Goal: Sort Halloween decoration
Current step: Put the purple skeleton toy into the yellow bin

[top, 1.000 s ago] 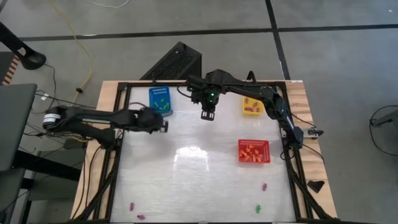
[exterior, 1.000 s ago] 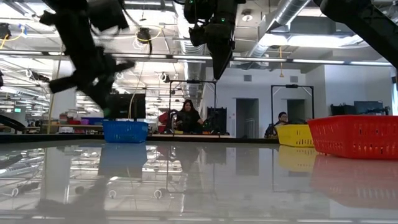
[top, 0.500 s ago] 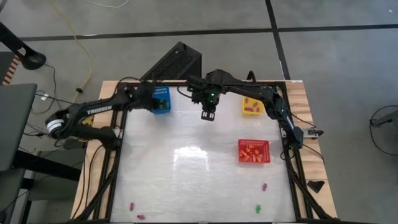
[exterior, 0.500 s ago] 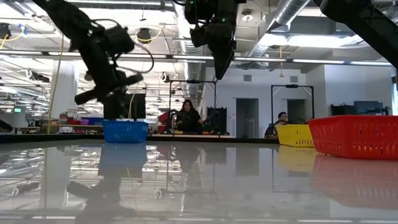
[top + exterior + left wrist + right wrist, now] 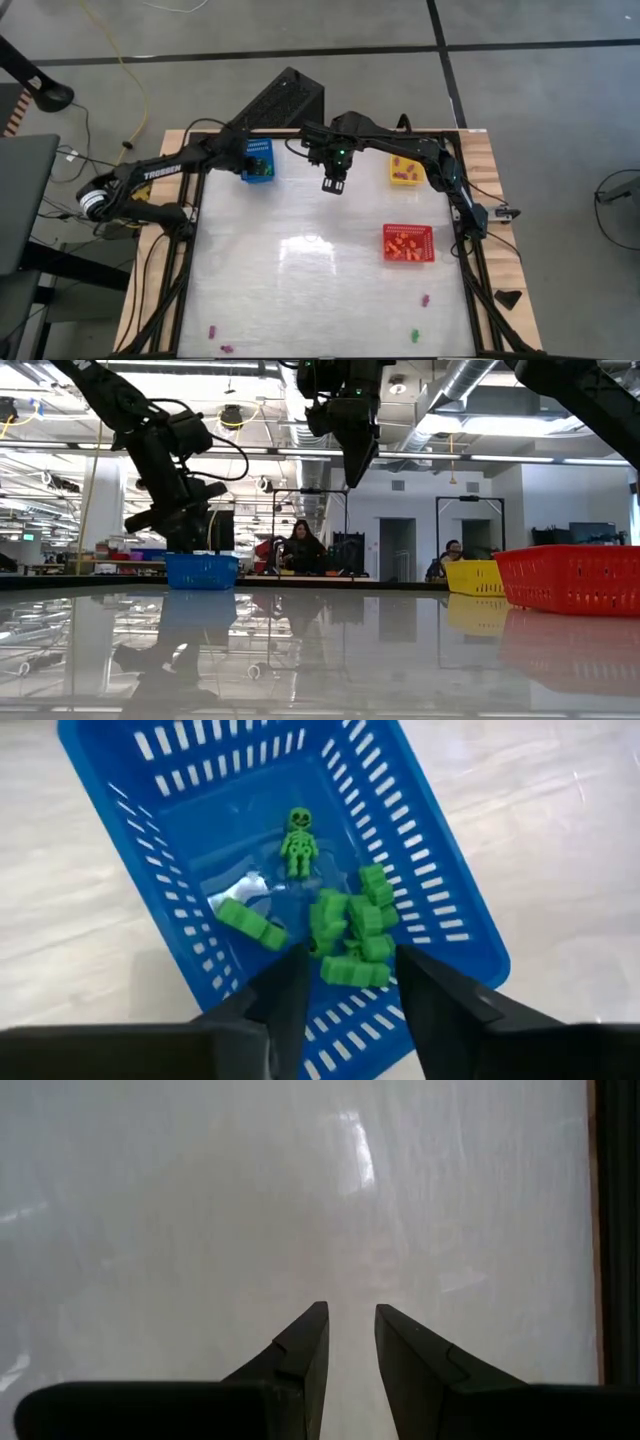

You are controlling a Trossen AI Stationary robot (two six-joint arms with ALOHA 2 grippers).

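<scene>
The blue basket [image 5: 262, 150] stands at the table's far left and holds several green Halloween decoration pieces [image 5: 352, 928], among them a small skeleton [image 5: 297, 840]. My left gripper [image 5: 350, 955] hangs open right above that basket, pointing down, with nothing between its fingers. My right gripper [image 5: 333, 186] hovers over the far middle of the table, a little open and empty [image 5: 352, 1312]. Loose purple pieces [image 5: 425, 299] [image 5: 212, 330] and a green one [image 5: 415, 335] lie on the table near its front edge.
A yellow basket [image 5: 405, 170] with purple pieces stands at the far right. A red basket [image 5: 408, 243] with orange pieces sits at the right middle. The glossy white tabletop [image 5: 300, 280] is bare between them. People sit in the room beyond the table [image 5: 300, 548].
My left gripper has swung from above the table beside the blue basket toward the far edge and now hangs over the basket, a little lower than half a second ago. My right arm has kept still.
</scene>
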